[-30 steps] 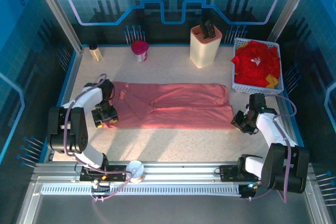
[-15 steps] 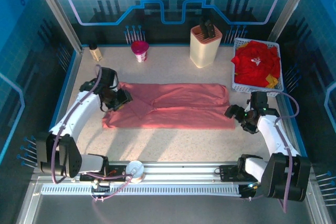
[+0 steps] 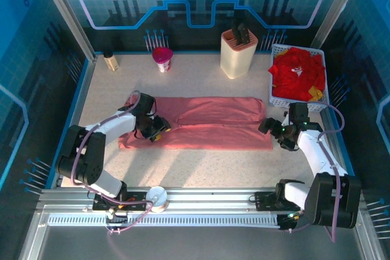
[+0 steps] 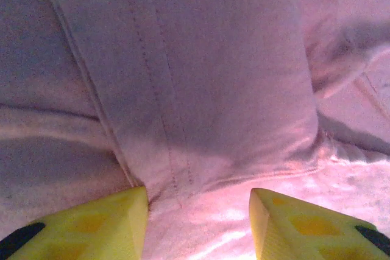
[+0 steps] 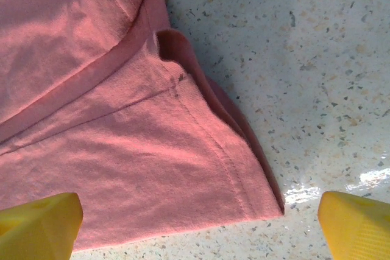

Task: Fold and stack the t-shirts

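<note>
Spread t-shirt lies on the table, basket (piled t-shirts inside) behind its right end.

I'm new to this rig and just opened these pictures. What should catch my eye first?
A long salmon-pink t-shirt lies spread across the table, with the left gripper open over its left end and the right gripper open at its right corner. Bright red t-shirts fill the white basket at the far right.
</note>
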Action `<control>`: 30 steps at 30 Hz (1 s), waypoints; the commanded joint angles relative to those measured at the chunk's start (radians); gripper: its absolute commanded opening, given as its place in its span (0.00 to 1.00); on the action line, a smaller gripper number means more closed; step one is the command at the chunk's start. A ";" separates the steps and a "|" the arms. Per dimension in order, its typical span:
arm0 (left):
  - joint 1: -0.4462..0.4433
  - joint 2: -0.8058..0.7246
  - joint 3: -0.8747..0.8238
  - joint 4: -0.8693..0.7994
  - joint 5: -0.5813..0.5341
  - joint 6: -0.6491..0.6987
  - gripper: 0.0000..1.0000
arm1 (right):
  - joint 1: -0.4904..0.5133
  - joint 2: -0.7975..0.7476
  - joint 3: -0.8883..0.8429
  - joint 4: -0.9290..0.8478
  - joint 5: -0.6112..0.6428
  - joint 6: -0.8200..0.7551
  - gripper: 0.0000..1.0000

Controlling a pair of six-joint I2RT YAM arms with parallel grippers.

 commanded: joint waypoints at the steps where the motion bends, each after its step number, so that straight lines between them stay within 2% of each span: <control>1: -0.008 0.030 -0.013 0.038 -0.017 -0.025 0.48 | 0.016 0.005 0.009 -0.004 -0.003 0.006 1.00; 12: -0.010 -0.035 -0.064 0.012 -0.050 -0.022 0.48 | 0.015 0.000 0.003 -0.012 0.008 -0.009 1.00; 19: -0.011 -0.002 -0.065 0.053 -0.054 -0.022 0.46 | 0.016 -0.005 0.015 -0.031 0.011 -0.023 1.00; 23: -0.011 0.012 -0.053 0.069 -0.063 -0.018 0.41 | 0.017 -0.018 0.009 -0.035 0.006 -0.022 1.00; 28: -0.013 0.018 -0.040 0.092 -0.067 -0.019 0.27 | 0.014 -0.029 -0.001 -0.036 0.006 -0.024 1.00; 30: -0.012 0.022 -0.032 0.087 -0.067 -0.017 0.25 | 0.015 -0.029 -0.001 -0.040 0.002 -0.026 1.00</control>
